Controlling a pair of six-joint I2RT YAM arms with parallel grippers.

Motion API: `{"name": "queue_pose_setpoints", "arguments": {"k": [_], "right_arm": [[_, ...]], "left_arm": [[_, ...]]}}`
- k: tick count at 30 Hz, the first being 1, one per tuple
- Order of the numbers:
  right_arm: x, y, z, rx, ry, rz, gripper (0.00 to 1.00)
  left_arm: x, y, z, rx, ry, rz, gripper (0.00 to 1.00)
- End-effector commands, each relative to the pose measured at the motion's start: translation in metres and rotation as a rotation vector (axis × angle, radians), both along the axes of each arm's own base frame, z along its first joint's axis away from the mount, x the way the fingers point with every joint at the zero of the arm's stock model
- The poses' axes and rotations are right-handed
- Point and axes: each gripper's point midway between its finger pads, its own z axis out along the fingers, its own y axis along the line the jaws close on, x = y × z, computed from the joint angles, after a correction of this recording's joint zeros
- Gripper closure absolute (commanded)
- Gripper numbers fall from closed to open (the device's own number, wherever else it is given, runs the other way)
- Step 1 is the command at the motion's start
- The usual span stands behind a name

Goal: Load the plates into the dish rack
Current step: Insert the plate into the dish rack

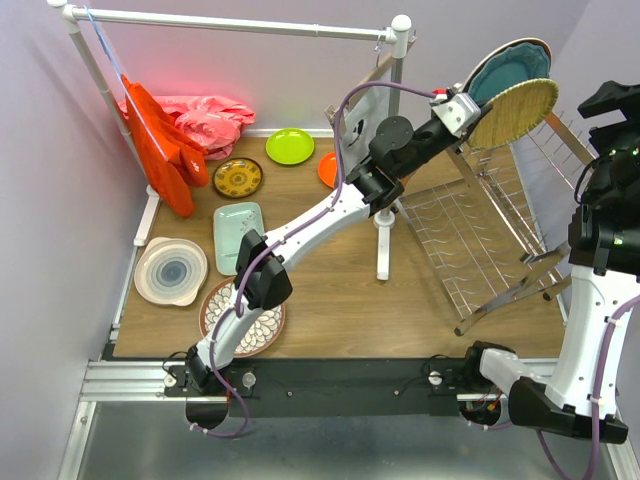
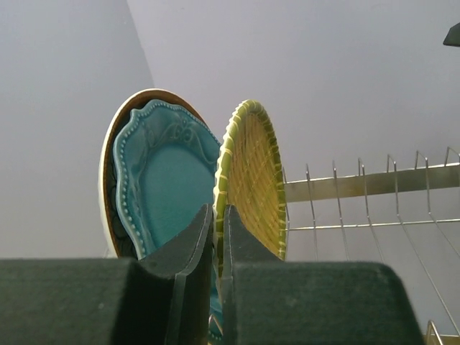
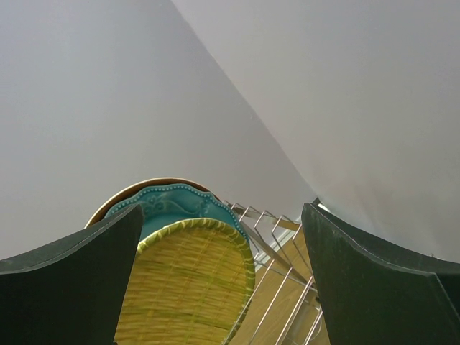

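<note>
Now over at the far right corner of the surface (image 1: 330, 290), with the left gripper (image 2: 217, 210) stretched out to the dish rack (image 1: 470, 240). Fingers almost together, only a narrow slit showing, right at the lower rim of the woven yellow plate (image 2: 251, 180). Cannot tell from the wrist view whether pinching that rim or sitting slack around it.

Standing on edge, that plate, just beside the teal scalloped plate (image 2: 162, 187) and, behind that, a brown-rimmed plate (image 2: 105, 187). All three packed close at the far end of the rack. Looks like the placing step, close to done by this judgement.

To finish cleanly: check for a firm seat between the rack's uprights before letting go, spread the fingers only a little, and back straight out along the plate's own plane. Avoid any sideways nudge: risks tipping the row toward the teal neighbour. Light and stiff by the look of the weave, so likely to rock if released high.

Over at the right edge, right gripper (image 3: 223, 208) hanging with fingers spread wide, nothing between, facing the same plates.

Plenty left on the left half of the surface:
- lime green plate (image 1: 290, 146)
- orange plate (image 1: 326, 168)
- yellow-brown patterned plate (image 1: 238, 177)
- mint tray (image 1: 238, 232)
- white ringed plate (image 1: 171, 270)
- floral brown-rimmed plate (image 1: 250, 325), at the near edge under the left arm
</note>
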Motion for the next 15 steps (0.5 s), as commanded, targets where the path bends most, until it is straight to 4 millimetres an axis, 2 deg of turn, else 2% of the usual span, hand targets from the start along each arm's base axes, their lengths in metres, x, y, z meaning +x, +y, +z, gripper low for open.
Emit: {"name": "queue_pose_setpoints", "arguments": {"k": [1,5,11,15], "right_arm": [[-0.004,0.001,0.001,0.011,-0.013,0.007,0.0],[-0.005,0.001,0.001,0.013,-0.014,0.008,0.0],[-0.005,0.002,0.001,0.013,-0.017,0.013,0.0],[-0.007,0.004,0.003,0.004,-0.018,0.022,0.0]], "left_arm": [[-0.009,0.004,0.023,-0.075,-0.038,-0.007,0.76],[-0.012,0.007,0.029,-0.084,-0.042,-0.006,0.65],[-0.014,0.011,0.038,-0.097,-0.048,0.0,0.62],[-0.022,0.02,0.057,-0.128,-0.063,-0.004,0.59]]}}
